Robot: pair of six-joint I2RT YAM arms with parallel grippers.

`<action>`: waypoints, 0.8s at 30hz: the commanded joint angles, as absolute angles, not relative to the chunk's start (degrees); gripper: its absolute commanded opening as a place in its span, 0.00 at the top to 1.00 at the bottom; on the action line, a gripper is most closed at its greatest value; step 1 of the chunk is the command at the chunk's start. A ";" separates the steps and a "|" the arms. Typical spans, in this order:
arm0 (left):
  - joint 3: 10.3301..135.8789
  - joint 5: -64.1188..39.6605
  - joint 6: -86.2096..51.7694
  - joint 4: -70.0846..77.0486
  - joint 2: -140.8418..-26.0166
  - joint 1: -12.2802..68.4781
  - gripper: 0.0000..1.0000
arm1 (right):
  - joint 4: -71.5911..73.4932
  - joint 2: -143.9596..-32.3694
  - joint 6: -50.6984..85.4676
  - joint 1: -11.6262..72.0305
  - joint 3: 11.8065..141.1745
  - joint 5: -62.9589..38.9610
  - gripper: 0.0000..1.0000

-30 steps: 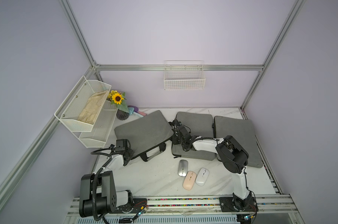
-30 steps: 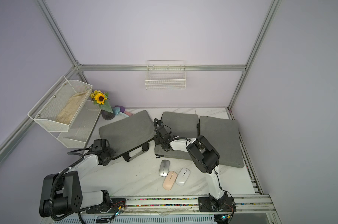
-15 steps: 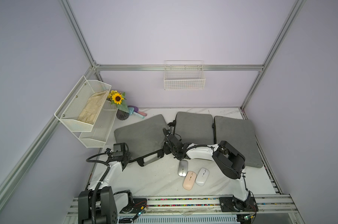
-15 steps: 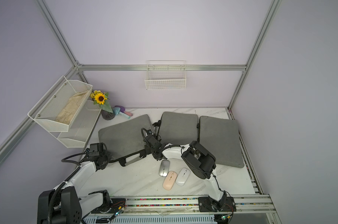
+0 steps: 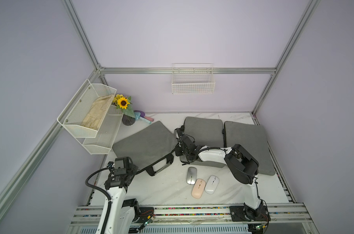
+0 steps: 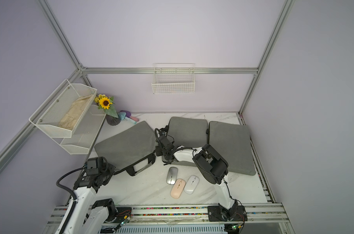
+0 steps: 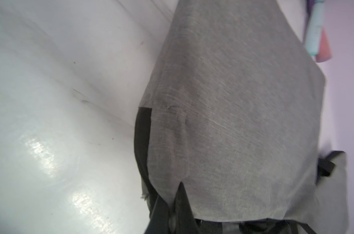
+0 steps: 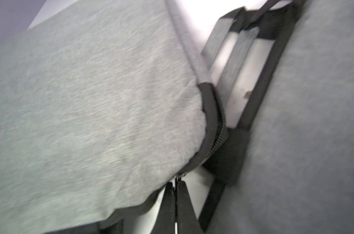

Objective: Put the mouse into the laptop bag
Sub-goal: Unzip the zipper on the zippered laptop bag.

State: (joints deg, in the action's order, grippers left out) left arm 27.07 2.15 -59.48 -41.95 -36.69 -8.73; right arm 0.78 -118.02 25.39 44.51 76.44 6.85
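Observation:
Three mice lie side by side at the table's front: a silver mouse (image 5: pixel 191 175), a pink mouse (image 5: pixel 198 188) and a white mouse (image 5: pixel 212 184). The left grey laptop bag (image 5: pixel 145 145) lies at an angle, its black handle (image 5: pixel 159 165) facing the front. My left gripper (image 5: pixel 136 172) is shut on the fabric at the bag's front-left corner (image 7: pixel 192 194). My right gripper (image 5: pixel 177 149) is shut on the zip pull (image 8: pixel 177 179) at the bag's right corner, between this bag and the middle one. No mouse is held.
Two more grey laptop bags (image 5: pixel 203 131) (image 5: pixel 247 145) lie flat at the back right. A vase with a sunflower (image 5: pixel 123 103) and pastel items (image 5: pixel 144 117) sit at the back left. White mesh shelves (image 5: pixel 86 113) hang on the left wall and a wire basket (image 5: pixel 193 81) on the back wall.
Both grippers have moved toward the front left, drawing the left bag with them. The bag's front-left corner has been lifted higher above the table.

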 commanded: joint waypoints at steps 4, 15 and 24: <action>25.33 -5.14 -58.45 -46.33 -33.26 -6.27 0.04 | -1.47 -124.20 25.05 40.84 85.29 5.73 1.00; 44.15 -3.51 -52.36 -46.64 -46.33 0.78 0.08 | -3.50 -128.07 22.96 38.06 89.44 4.75 1.00; 67.69 6.27 -51.23 -32.22 -83.21 19.22 0.14 | 1.72 -125.35 22.30 38.06 83.46 2.97 1.00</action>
